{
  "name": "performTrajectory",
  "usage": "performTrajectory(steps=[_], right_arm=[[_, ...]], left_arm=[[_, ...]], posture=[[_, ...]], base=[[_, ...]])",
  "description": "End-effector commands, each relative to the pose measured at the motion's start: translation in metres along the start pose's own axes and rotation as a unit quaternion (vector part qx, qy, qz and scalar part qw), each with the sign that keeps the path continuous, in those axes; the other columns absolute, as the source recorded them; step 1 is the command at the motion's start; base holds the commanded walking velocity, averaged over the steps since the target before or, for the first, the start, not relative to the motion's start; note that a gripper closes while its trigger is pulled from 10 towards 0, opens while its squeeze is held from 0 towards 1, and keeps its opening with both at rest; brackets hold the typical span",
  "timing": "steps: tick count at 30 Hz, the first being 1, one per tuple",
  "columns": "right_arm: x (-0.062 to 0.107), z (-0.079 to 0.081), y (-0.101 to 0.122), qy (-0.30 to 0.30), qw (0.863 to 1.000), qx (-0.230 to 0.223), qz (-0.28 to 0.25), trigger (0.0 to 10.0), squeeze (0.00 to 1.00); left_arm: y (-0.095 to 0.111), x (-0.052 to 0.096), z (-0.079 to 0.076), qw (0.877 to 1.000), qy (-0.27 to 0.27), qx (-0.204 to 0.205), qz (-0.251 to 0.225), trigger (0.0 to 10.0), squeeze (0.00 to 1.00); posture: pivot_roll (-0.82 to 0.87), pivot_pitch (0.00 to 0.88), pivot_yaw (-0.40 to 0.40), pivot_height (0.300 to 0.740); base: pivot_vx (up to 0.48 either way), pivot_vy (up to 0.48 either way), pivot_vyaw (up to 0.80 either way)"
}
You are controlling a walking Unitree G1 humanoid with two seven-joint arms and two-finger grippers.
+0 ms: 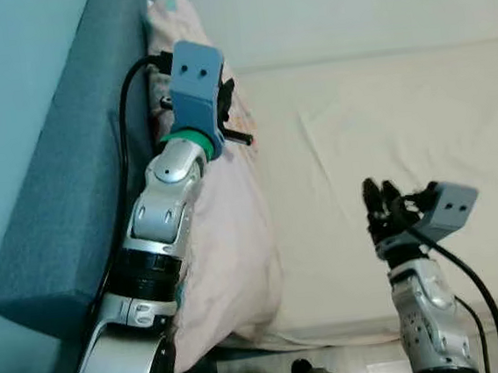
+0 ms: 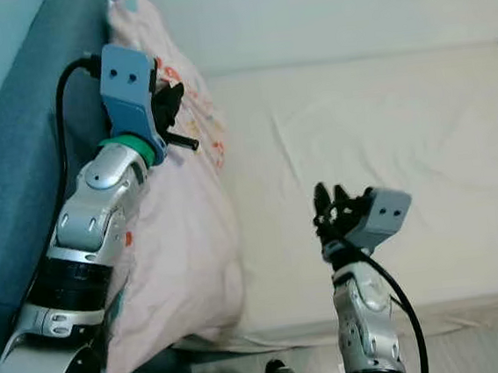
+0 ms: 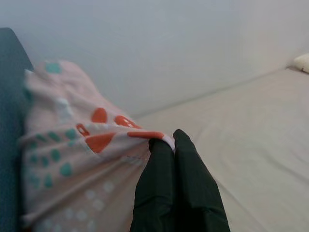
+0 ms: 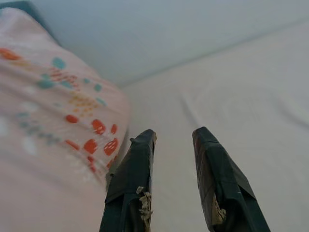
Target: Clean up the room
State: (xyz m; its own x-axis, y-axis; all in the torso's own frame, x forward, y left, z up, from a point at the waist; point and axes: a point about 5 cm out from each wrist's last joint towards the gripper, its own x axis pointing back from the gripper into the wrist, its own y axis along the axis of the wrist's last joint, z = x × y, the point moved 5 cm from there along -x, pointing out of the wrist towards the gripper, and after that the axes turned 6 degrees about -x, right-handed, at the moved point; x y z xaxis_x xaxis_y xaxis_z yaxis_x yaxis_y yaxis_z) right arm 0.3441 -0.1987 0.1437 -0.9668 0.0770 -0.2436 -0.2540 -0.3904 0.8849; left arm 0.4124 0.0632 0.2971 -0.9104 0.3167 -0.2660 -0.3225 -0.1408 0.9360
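Observation:
A pink pillow [image 1: 228,241] with red and teal spots lies along the left side of the bed, against the teal headboard [image 1: 64,187]. My left gripper [image 1: 228,109] rests on the pillow's upper part, its black fingers [image 3: 171,193] shut on a fold of the pillow's edge. My right gripper [image 1: 381,202] hovers over the cream sheet [image 1: 385,129] to the right of the pillow, open with nothing between its fingers [image 4: 133,188].
The cream mattress stretches to the right and back to a pale wall [image 1: 346,5]. Its front edge [image 1: 351,328] runs just below my right arm. A small pale object [image 3: 301,62] lies at the far end of the bed.

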Motion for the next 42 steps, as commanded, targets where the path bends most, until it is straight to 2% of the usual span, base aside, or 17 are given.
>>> performTrajectory(steps=[1,2,5,8,20,21,22,24,27,30,32,33,35,38,39,40,42], right_arm=[[0.005,-0.008,-0.007,-0.010,1.000,0.001,0.015,10.0,0.00],[0.005,-0.008,-0.007,-0.010,1.000,0.001,0.015,10.0,0.00],[0.002,-0.012,-0.005,-0.012,1.000,0.006,0.015,10.0,0.00],[0.001,-0.012,-0.005,-0.012,1.000,0.007,0.015,10.0,0.00],[-0.001,-0.008,-0.006,-0.007,1.000,0.007,0.015,10.0,0.00],[0.001,-0.004,-0.009,-0.006,1.000,0.004,0.018,10.0,0.00],[0.005,0.000,-0.015,-0.007,1.000,-0.001,0.022,10.0,0.00],[0.005,0.000,-0.015,-0.007,1.000,-0.001,0.022,10.0,0.00],[0.009,0.000,-0.018,-0.011,1.000,-0.004,0.024,10.0,0.00],[0.010,-0.001,-0.018,-0.013,1.000,-0.004,0.025,10.0,0.00],[0.011,-0.002,-0.021,-0.014,0.999,-0.005,0.029,10.0,0.00],[0.011,-0.002,-0.021,-0.014,0.999,-0.005,0.029,10.0,0.00],[0.009,0.000,-0.022,-0.011,0.999,-0.006,0.032,10.0,0.00],[0.007,0.003,-0.022,-0.007,0.999,-0.007,0.031,10.0,0.00],[0.006,0.004,-0.022,-0.006,0.999,-0.007,0.031,10.0,0.00],[0.006,0.005,-0.022,-0.006,0.999,-0.008,0.030,10.0,0.00],[0.006,0.005,-0.022,-0.006,0.999,-0.008,0.030,10.0,0.00]], left_arm=[[0.024,0.003,0.001,0.999,-0.005,0.004,-0.044,10.0,0.00],[0.024,0.003,0.001,0.999,-0.005,0.004,-0.044,10.0,0.00],[0.007,-0.009,-0.033,0.999,-0.035,-0.033,-0.017,10.0,0.00],[-0.002,-0.018,-0.047,0.998,-0.044,-0.049,0.001,10.0,0.00],[-0.008,-0.038,-0.065,0.998,-0.042,-0.009,0.042,10.0,0.00],[0.004,-0.048,-0.070,0.998,-0.030,0.018,0.043,10.0,0.00],[0.030,-0.062,-0.064,0.998,0.007,0.048,0.033,10.0,0.00],[0.030,-0.062,-0.064,0.998,0.007,0.048,0.033,10.0,0.00],[0.044,-0.069,-0.036,0.995,0.063,0.066,0.031,10.0,0.00],[0.045,-0.069,-0.027,0.993,0.077,0.079,0.032,10.0,0.00],[0.050,-0.071,-0.014,0.985,0.093,0.145,0.034,10.0,0.00],[0.050,-0.071,-0.014,0.985,0.093,0.145,0.034,10.0,0.00],[0.050,-0.073,-0.011,0.974,0.100,0.200,0.040,10.0,0.00],[0.038,-0.070,-0.001,0.966,0.142,0.204,0.066,10.0,0.00],[0.022,-0.066,0.005,0.961,0.169,0.198,0.092,10.0,0.00],[0.007,-0.063,0.007,0.967,0.175,0.153,0.106,10.0,0.00],[-0.002,-0.060,0.007,0.970,0.175,0.122,0.114,10.0,0.00]], posture=[[-0.05,0.124,0.094,0.739],[-0.05,0.124,0.094,0.739],[-0.06,0.120,0.088,0.739],[-0.06,0.120,0.088,0.739],[-0.07,0.141,0.110,0.739],[-0.09,0.145,0.120,0.739],[-0.09,0.147,0.127,0.739],[-0.09,0.147,0.127,0.739],[-0.09,0.150,0.135,0.739],[-0.09,0.150,0.135,0.739],[-0.09,0.153,0.135,0.739],[-0.09,0.153,0.135,0.739],[-0.07,0.155,0.126,0.739],[-0.07,0.155,0.126,0.739],[-0.08,0.156,0.124,0.739],[-0.08,0.156,0.124,0.739],[-0.08,0.156,0.124,0.739]], base=[[0.000,0.000,0.00],[0.000,0.000,0.00],[0.000,0.000,0.00],[0.000,0.000,0.00],[0.000,0.000,0.00],[0.000,0.000,0.00],[0.000,0.000,0.00],[0.000,0.000,0.00],[0.000,0.000,0.00],[0.000,0.000,0.00],[0.000,0.000,0.00],[0.000,0.000,0.00],[0.000,0.000,0.00],[0.000,0.000,0.00],[0.000,0.000,0.00],[0.000,0.000,0.00],[0.000,0.000,0.00]])
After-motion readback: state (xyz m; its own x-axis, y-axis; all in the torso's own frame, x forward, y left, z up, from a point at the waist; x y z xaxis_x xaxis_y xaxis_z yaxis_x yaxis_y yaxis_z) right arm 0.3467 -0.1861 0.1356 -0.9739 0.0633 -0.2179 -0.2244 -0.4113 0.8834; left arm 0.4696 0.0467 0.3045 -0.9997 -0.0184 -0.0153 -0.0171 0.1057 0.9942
